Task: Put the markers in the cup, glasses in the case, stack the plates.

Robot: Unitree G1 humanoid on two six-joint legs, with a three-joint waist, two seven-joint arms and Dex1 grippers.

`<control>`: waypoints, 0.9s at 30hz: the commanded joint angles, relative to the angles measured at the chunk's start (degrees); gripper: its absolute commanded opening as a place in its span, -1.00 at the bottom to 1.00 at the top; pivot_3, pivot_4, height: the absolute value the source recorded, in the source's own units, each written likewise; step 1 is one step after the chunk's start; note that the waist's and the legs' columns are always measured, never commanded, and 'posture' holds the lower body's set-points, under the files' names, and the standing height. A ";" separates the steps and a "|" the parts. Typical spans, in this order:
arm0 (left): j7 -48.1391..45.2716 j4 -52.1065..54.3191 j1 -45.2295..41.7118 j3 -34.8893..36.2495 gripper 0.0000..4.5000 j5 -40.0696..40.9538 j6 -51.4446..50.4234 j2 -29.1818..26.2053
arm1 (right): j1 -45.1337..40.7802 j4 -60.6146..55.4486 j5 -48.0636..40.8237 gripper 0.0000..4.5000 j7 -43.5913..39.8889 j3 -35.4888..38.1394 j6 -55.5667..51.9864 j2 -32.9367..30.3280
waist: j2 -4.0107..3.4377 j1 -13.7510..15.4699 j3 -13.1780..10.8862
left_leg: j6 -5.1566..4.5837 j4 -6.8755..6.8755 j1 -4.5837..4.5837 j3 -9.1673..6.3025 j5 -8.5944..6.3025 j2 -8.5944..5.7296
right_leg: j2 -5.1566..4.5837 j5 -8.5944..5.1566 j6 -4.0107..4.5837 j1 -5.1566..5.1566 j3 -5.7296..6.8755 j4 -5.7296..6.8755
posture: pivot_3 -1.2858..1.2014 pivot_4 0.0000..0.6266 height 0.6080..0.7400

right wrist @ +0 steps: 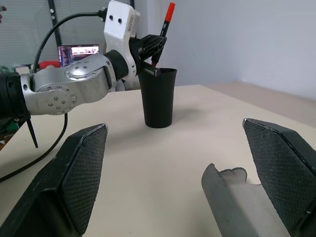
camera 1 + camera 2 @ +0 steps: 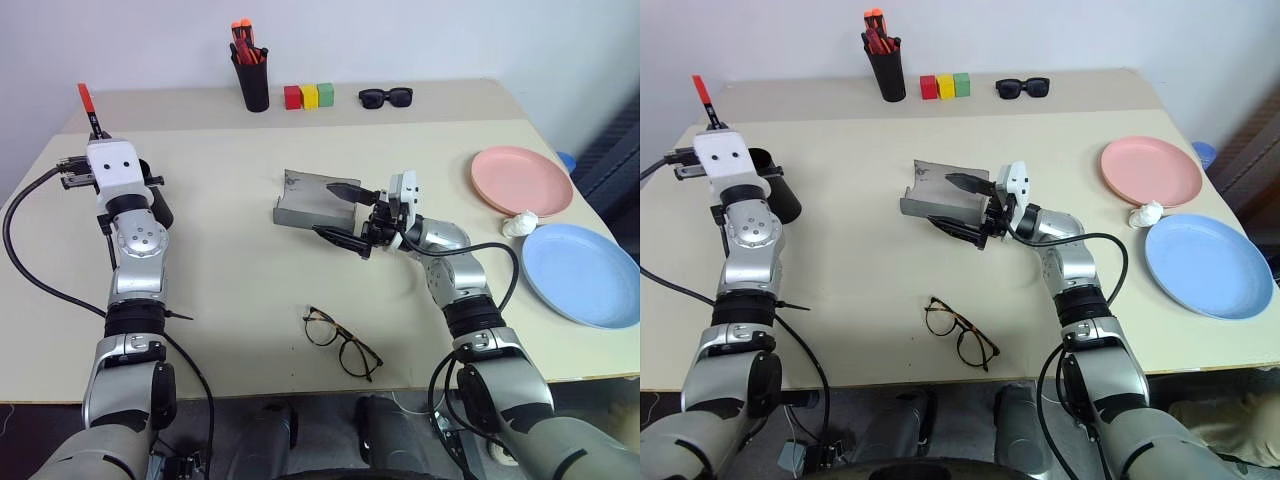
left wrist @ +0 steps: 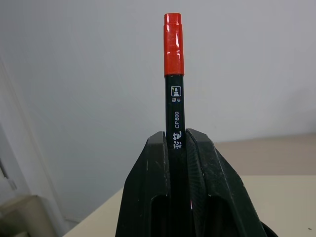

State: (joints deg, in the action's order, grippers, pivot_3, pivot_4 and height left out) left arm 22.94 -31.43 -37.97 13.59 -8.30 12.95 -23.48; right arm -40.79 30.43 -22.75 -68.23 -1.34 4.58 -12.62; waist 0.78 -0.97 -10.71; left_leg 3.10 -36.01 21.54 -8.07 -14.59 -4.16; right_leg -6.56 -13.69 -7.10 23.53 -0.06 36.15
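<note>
Nearest the front edge of the beige worktop point(image 2: 230, 300) lie the thin-rimmed dark tortoiseshell glasses point(image 2: 343, 342), folded, lenses flat on the surface and apart from everything else. Further in, at the middle, the right hand point(image 2: 343, 213) reaches leftward with its two black fingers spread wide, holding nothing, poised at the near-right end of the grey hard-shell glasses case point(image 2: 310, 200), which sits open; whether a finger touches the case cannot be told. To the right lie the two round plastic plates, the light blue plate point(image 2: 580, 273) nearer and the salmon pink plate point(image 2: 520, 180) just behind it, side by side and not stacked, with a small crumpled white scrap point(image 2: 519, 224) between them. On the left side the left hand point(image 1: 154, 46) is raised above the worktop, clamped on the red-and-black marker point(image 3: 174, 84), whose red end points upward; the hand sits over the rim of the wide tapered matte black cup point(image 1: 158, 98), which stands upright. Along the far edge stand a narrow black pen holder with orange-red pens point(image 2: 250, 70), three small blocks in red, yellow and green point(image 2: 308, 96), and chunky black sunglasses point(image 2: 385, 97).
</note>
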 commanded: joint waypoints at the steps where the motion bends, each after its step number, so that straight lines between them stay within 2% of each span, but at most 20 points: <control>1: 0.46 0.52 -0.83 -0.17 -0.95 -0.45 1.45 -0.02 | -1.09 -2.47 -0.66 1.00 0.02 0.86 0.76 0.33 | 0.00 0.01 0.00 | 0.00 0.00 0.00 0.00 0.00 0.00 | 0.00 0.00 0.00 0.00 0.00 0.00 | 0.03 -0.52 1.00; 3: 0.39 0.51 -0.59 -0.19 -0.95 -0.42 1.44 0.15 | -1.10 -2.49 -0.64 1.00 0.02 0.86 0.76 0.29 | 0.00 0.02 0.00 | 0.00 0.00 0.00 0.00 0.00 0.00 | 0.00 0.00 0.00 0.00 0.00 0.00 | 0.03 -0.52 1.00; 6: 0.38 0.85 0.13 -0.17 -0.43 -0.35 1.18 0.44 | -1.11 -2.57 -0.64 1.00 -0.06 0.91 0.67 0.07 | 0.00 -0.01 0.00 | 0.00 0.00 0.00 0.00 0.00 0.00 | 0.00 0.00 0.00 0.00 0.00 0.00 | 0.03 -0.52 1.00; 12: 0.41 1.82 0.95 -0.02 0.91 0.08 0.85 0.97 | -1.57 -1.89 -0.47 1.00 -0.10 1.00 0.77 -0.09 | 0.00 -0.04 0.00 | 0.00 0.00 0.00 0.00 0.00 0.00 | 0.00 0.00 0.00 0.00 0.00 0.00 | 0.03 -0.52 1.00; 13: 0.28 2.25 1.11 0.10 0.99 0.33 0.85 1.09 | -1.59 -1.89 -0.46 1.00 -0.10 1.01 0.74 -0.14 | 0.00 -0.03 0.00 | 0.00 0.00 0.00 0.00 0.00 0.00 | 0.00 0.00 0.00 0.00 0.00 0.01 | 0.03 -0.52 1.00; 22: -4.10 9.40 -0.85 -0.21 0.99 3.80 -2.51 2.68 | -1.17 -2.74 0.27 1.00 1.16 0.99 -0.26 -1.34 | 0.00 0.05 0.00 | 0.00 -0.01 0.01 0.00 0.00 0.00 | 0.00 0.00 0.00 0.00 0.00 0.00 | 0.03 -0.52 1.00; 27: -13.55 17.95 -3.78 -2.44 0.99 8.27 -13.34 3.11 | 1.27 -7.42 1.31 1.00 3.97 1.20 -1.63 -3.90 | 0.00 0.17 0.00 | 0.00 -0.07 0.09 -0.01 0.00 -0.01 | 0.00 0.01 -0.01 0.01 0.00 -0.01 | 0.03 -0.52 1.00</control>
State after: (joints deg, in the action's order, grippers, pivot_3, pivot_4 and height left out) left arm 12.28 -17.47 -40.01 11.97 -1.38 1.79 -19.87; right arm -39.98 26.29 -21.36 -65.24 -1.31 3.14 -15.97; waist 0.78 -0.80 -10.71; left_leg 3.09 -36.08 21.63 -8.08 -14.59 -4.16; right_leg -6.56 -13.69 -7.10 23.54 -0.05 36.13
